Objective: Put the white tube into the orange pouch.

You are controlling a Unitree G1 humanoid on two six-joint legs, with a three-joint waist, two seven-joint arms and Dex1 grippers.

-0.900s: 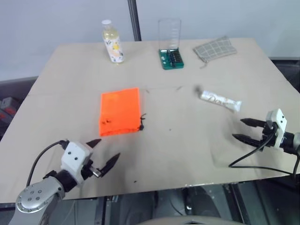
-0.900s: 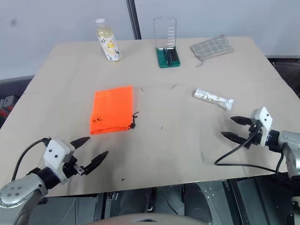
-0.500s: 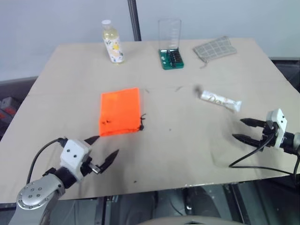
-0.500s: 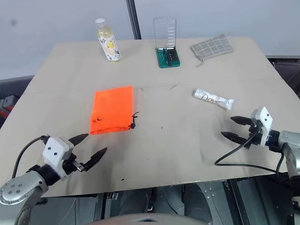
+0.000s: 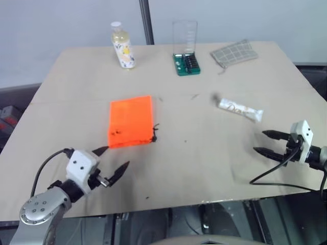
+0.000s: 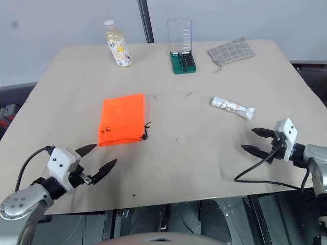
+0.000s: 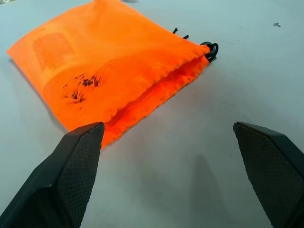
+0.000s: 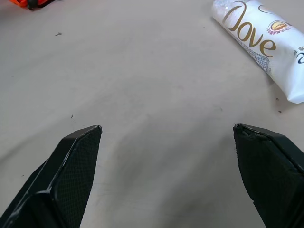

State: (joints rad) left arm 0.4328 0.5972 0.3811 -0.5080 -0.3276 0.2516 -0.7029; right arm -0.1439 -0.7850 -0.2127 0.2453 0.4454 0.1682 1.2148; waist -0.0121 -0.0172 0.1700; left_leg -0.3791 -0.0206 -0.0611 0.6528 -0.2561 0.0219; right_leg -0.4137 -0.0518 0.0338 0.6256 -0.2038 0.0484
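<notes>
Left hand [image 5: 113,160] perhaps slightly nearer, nothing else moved

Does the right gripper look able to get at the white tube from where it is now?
Probably yes. The right gripper is open and empty, and the white tube lies flat on the table just beyond it, with only bare tabletop between them. The orange pouch lies well off toward the left arm's side.

The white tube [image 8: 263,45] runs off the right wrist view's edge.
</notes>
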